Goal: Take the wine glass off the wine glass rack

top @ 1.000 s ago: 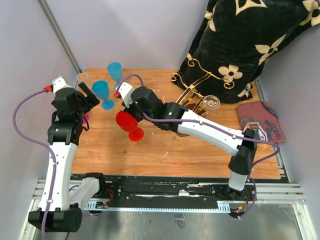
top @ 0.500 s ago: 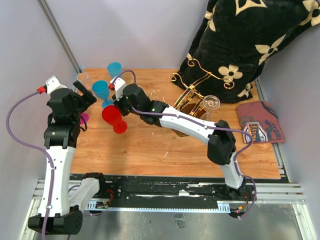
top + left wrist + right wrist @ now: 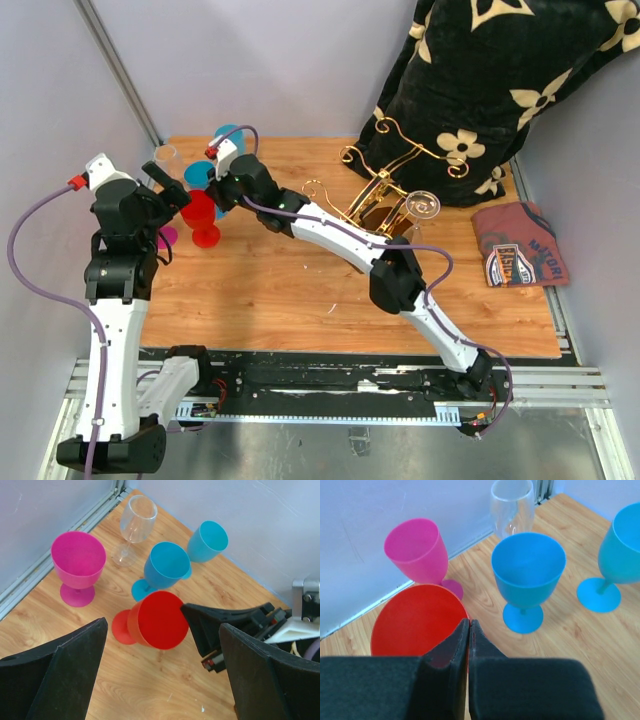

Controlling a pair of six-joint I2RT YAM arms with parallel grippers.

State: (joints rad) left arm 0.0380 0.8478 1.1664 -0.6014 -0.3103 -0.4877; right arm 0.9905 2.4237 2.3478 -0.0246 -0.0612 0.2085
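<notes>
The gold wire wine glass rack (image 3: 384, 181) stands at the back right of the wooden table, with a clear wine glass (image 3: 422, 206) hanging on it. My right gripper (image 3: 216, 194) reaches far left and is shut on the rim of a red wine glass (image 3: 199, 213). The pinch shows in the right wrist view (image 3: 469, 630) on the red glass (image 3: 412, 622). The glass is tilted with its foot low by the table (image 3: 122, 627). My left gripper (image 3: 172, 189) is open and empty just left of it, its fingers (image 3: 55, 680) wide apart.
A pink glass (image 3: 79, 560), a clear glass (image 3: 136, 520), a blue glass (image 3: 167, 565) and a teal glass (image 3: 208, 540) stand upright in the back left corner, close to the red glass. A black flowered cloth (image 3: 500, 90) lies behind the rack. A folded red cloth (image 3: 520, 245) lies at right.
My right gripper has carried the red glass left and away from the rack, in among the standing glasses, and brought it lower. My left gripper has shifted slightly and stays open.
</notes>
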